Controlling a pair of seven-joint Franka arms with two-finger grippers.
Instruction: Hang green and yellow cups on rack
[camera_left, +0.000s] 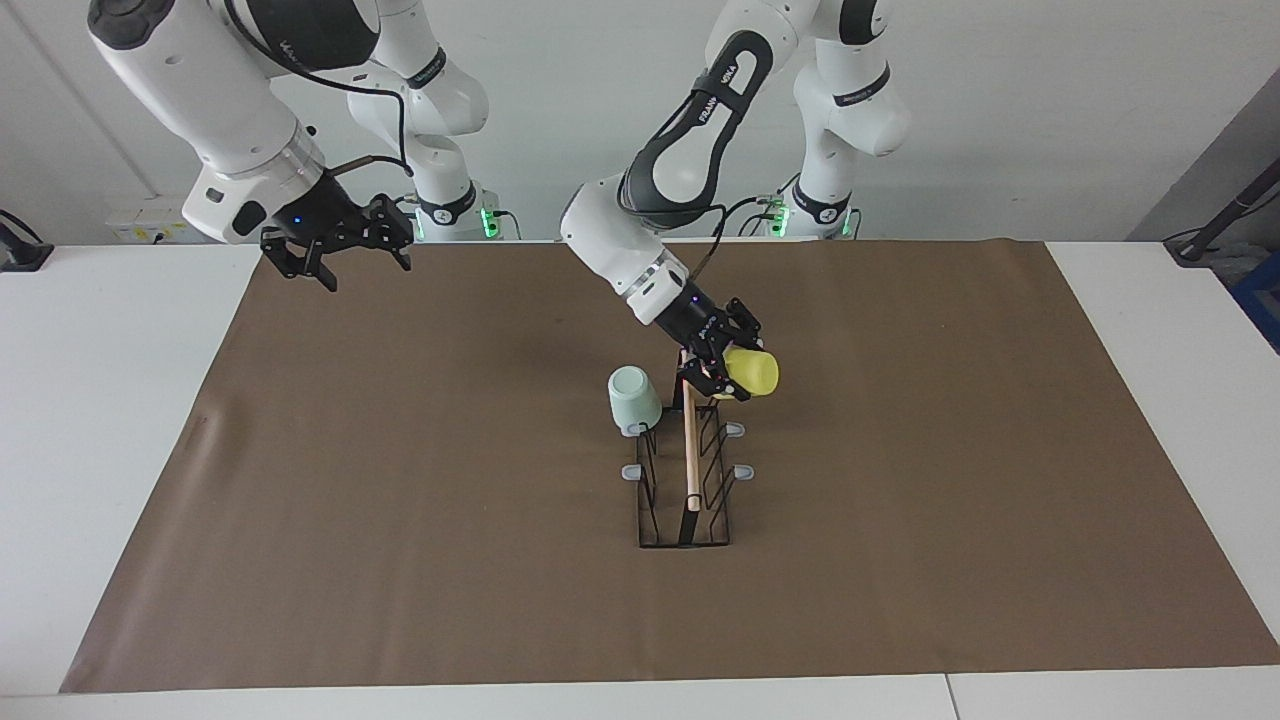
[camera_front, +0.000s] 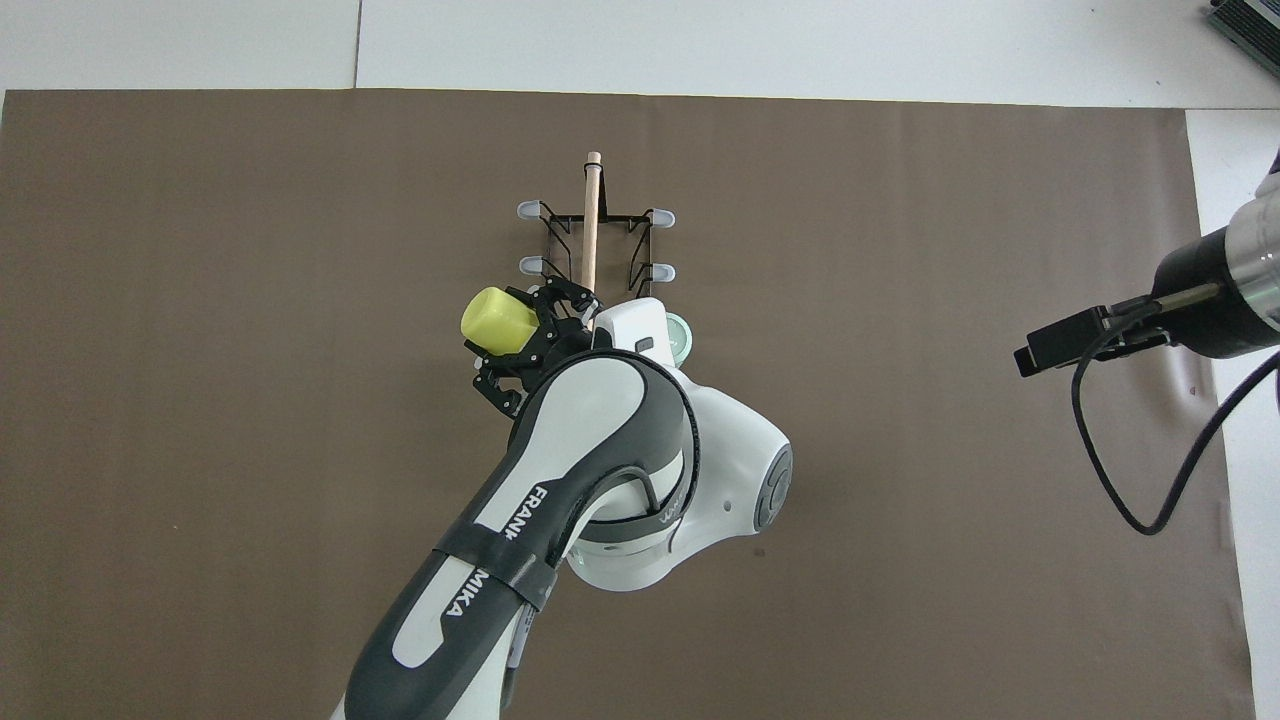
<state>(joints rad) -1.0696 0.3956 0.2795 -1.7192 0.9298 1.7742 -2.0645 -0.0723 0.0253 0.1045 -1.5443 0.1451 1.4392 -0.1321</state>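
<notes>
The black wire rack (camera_left: 700, 490) with its wooden rod handle stands at the middle of the brown mat; it also shows in the overhead view (camera_front: 560, 232). The mint green cup (camera_left: 634, 397) hangs mouth-down on the rack's peg nearest the robots, on the right arm's side; in the overhead view only a sliver of this cup (camera_front: 682, 338) shows past the left arm. My left gripper (camera_left: 722, 368) is shut on the yellow cup (camera_left: 752, 371), held tilted on its side at the rack's nearest peg on the left arm's side. Whether the cup touches that peg is hidden. My right gripper (camera_left: 366, 270) is open and empty, raised over the mat's edge by its base, still moving.
The brown mat (camera_left: 400, 520) covers most of the white table. Several bare grey-tipped pegs (camera_left: 743, 470) stick out along both sides of the rack. The left arm's wrist and hand cover the rack's nearer end in the overhead view.
</notes>
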